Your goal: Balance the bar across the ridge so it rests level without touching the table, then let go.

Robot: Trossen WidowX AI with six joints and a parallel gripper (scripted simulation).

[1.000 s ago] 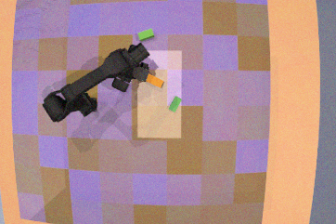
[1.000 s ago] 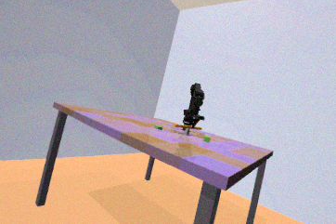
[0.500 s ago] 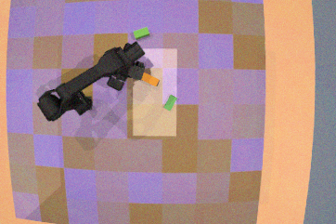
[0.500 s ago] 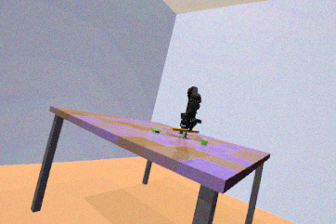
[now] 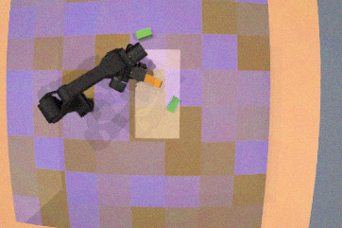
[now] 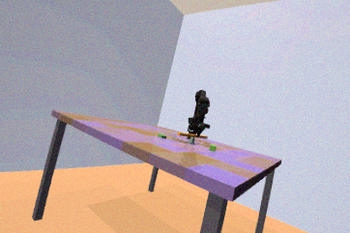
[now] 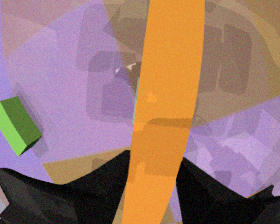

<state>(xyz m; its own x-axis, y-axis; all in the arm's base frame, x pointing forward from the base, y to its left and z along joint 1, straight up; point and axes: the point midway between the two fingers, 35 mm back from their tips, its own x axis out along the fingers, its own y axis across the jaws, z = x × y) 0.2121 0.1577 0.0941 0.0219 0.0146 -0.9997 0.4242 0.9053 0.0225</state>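
Note:
The orange bar (image 5: pixel 153 80) (image 6: pixel 186 134) (image 7: pixel 170 75) is held above the table and looks roughly level in the exterior view. My gripper (image 5: pixel 144 77) (image 6: pixel 194 134) (image 7: pixel 154 159) is shut on the bar, with a black finger on each side of it in the wrist view. The ridge (image 6: pixel 192 140) is a small grey-teal piece under the bar. Only a thin pale teal edge of it (image 7: pixel 135 102) shows beside the bar in the wrist view. In the top view the ridge is hidden. Whether the bar touches the ridge top cannot be told.
One green block (image 5: pixel 144 33) lies beyond the arm's wrist. Another green block (image 5: pixel 173 104) lies on the near side of the bar's free end. Two green blocks (image 6: pixel 162 135) (image 6: pixel 213 148) flank the ridge in the exterior view. One green block (image 7: pixel 19 125) shows at the wrist view's left.

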